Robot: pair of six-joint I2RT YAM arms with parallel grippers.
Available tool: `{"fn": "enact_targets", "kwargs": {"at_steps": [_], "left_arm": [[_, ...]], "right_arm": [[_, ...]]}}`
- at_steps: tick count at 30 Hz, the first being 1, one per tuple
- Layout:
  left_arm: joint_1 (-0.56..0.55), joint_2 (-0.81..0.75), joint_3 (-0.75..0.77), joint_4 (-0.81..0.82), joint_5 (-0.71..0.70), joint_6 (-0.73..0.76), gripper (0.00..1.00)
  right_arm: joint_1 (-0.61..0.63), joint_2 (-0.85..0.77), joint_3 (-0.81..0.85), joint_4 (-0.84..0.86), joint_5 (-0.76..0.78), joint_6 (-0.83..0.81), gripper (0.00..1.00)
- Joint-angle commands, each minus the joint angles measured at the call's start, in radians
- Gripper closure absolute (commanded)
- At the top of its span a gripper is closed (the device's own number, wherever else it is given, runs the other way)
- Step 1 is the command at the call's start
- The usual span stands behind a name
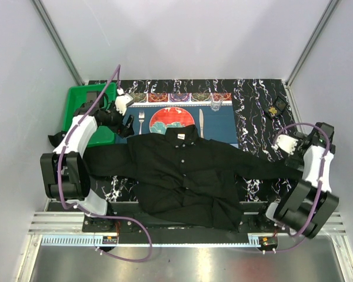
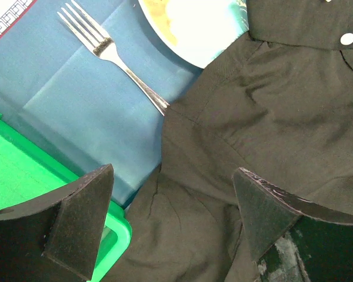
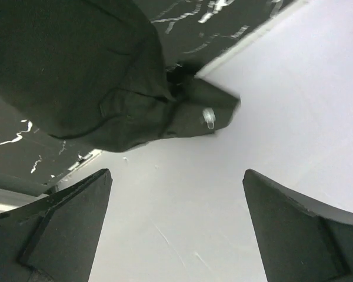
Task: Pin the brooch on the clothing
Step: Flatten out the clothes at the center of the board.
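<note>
- Black shirt (image 1: 182,170) lies spread across the centre of the top view, collar toward the upper edge.
- We find the golden brooch (image 1: 275,110) at upper right on the marbled mat (image 1: 253,111), apart from the shirt.
- Left gripper (image 2: 173,194): jaws apart over the shirt, nothing held.
- Right gripper (image 3: 176,200): jaws apart above its sleeve end.

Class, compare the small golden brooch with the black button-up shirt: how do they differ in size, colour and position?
Size: the small golden brooch is tiny; the black button-up shirt spans most of the black marbled tablecloth's width. Colour: the brooch is golden-yellow, the shirt black with white buttons. Position: the brooch lies far right, apart from the shirt, which lies in the middle. Both lie flat, not yet joined.
</note>
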State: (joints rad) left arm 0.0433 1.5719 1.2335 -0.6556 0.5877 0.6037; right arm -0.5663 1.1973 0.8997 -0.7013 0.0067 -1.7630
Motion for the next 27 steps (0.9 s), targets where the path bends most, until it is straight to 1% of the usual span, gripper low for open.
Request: {"fn": "enact_targets", "kwargs": {"at_steps": [1, 3, 4, 7, 10, 12, 13, 15, 17, 19, 24, 27], "left_arm": [[-0.002, -0.07, -0.006, 0.025, 0.023, 0.04, 0.14], [-0.002, -0.098, -0.015, 0.027, 0.02, 0.053, 0.14], [-0.003, -0.102, -0.023, 0.027, 0.023, 0.062, 0.14], [-0.002, -0.115, -0.025, 0.027, 0.035, 0.062, 0.14], [-0.003, -0.121, -0.025, 0.027, 0.06, 0.054, 0.14], [-0.011, -0.13, -0.026, 0.025, 0.061, 0.053, 0.14], [-0.014, -0.133, -0.025, 0.025, 0.061, 0.057, 0.14], [-0.028, -0.133, -0.019, 0.022, 0.055, 0.064, 0.14], [-0.039, -0.13, -0.002, 0.016, 0.043, 0.064, 0.14], [-0.06, -0.122, 0.018, 0.011, 0.034, 0.057, 0.14], [-0.083, -0.102, 0.05, -0.009, 0.014, 0.05, 0.14], [-0.088, -0.09, 0.066, -0.018, 0.0, 0.051, 0.14]], "right_arm": [[-0.018, 0.085, 0.12, -0.073, 0.029, -0.018, 0.0], [-0.024, 0.126, 0.2, -0.173, 0.001, 0.005, 0.0], [-0.024, 0.142, 0.264, -0.264, -0.005, 0.007, 0.0], [-0.024, 0.195, 0.342, -0.395, -0.04, -0.019, 0.0], [-0.007, 0.274, 0.408, -0.455, -0.033, -0.013, 0.03], [0.012, 0.352, 0.453, -0.458, -0.011, 0.029, 0.05], [0.019, 0.379, 0.5, -0.446, -0.011, 0.046, 0.06], [0.032, 0.465, 0.551, -0.445, 0.025, 0.074, 0.1], [0.037, 0.549, 0.611, -0.445, 0.058, 0.065, 0.14], [0.042, 0.596, 0.637, -0.425, 0.091, 0.039, 0.16], [0.042, 0.702, 0.64, -0.37, 0.162, -0.064, 0.16], [0.046, 0.737, 0.595, -0.327, 0.194, -0.101, 0.16]]}}
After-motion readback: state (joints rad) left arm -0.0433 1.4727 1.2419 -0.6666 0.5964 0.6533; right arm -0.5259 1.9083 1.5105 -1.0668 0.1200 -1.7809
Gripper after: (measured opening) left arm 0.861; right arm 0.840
